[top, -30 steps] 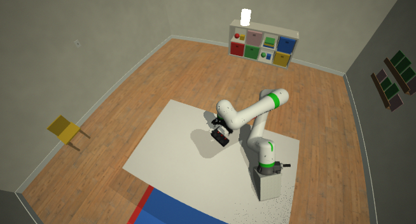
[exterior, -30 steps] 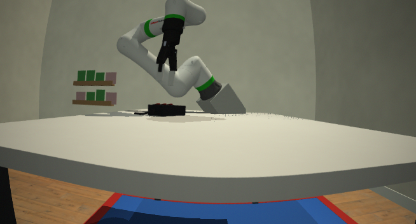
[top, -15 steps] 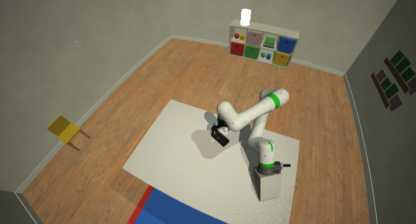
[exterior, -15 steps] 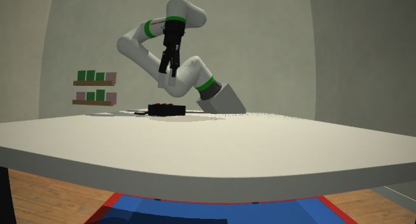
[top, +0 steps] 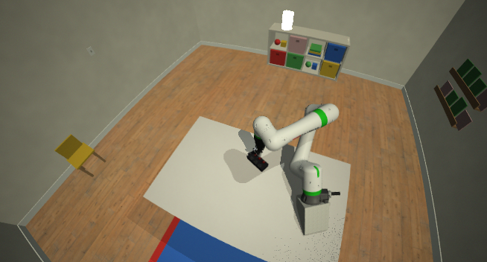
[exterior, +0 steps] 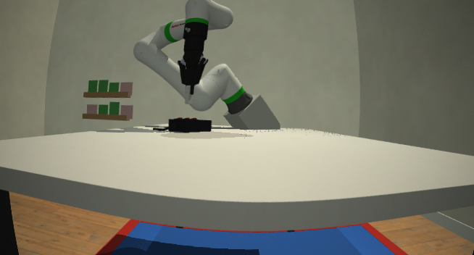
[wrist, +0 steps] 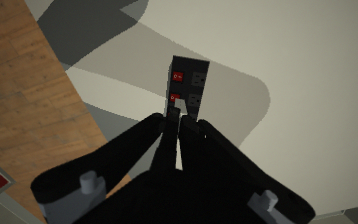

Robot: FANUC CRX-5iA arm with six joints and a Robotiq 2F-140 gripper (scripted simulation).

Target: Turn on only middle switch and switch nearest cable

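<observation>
The strip (wrist: 189, 90) is black with red switches (wrist: 178, 76). The gripper (wrist: 179, 118) is black. The arm (top: 294, 129) is white with green bands. The table (top: 208, 196) is off-white, the floor (top: 149, 100) brown wood.

Arm (exterior: 156, 55) bent over table (exterior: 232, 169), gripper (exterior: 190, 90) pointing down, fingers pressed together, empty, well above black strip (exterior: 189, 124). Strip flat on table, red switches on top. Wall shelves (exterior: 106, 95) with green and pink boxes left. Blue mat (exterior: 254, 238) below.
</observation>
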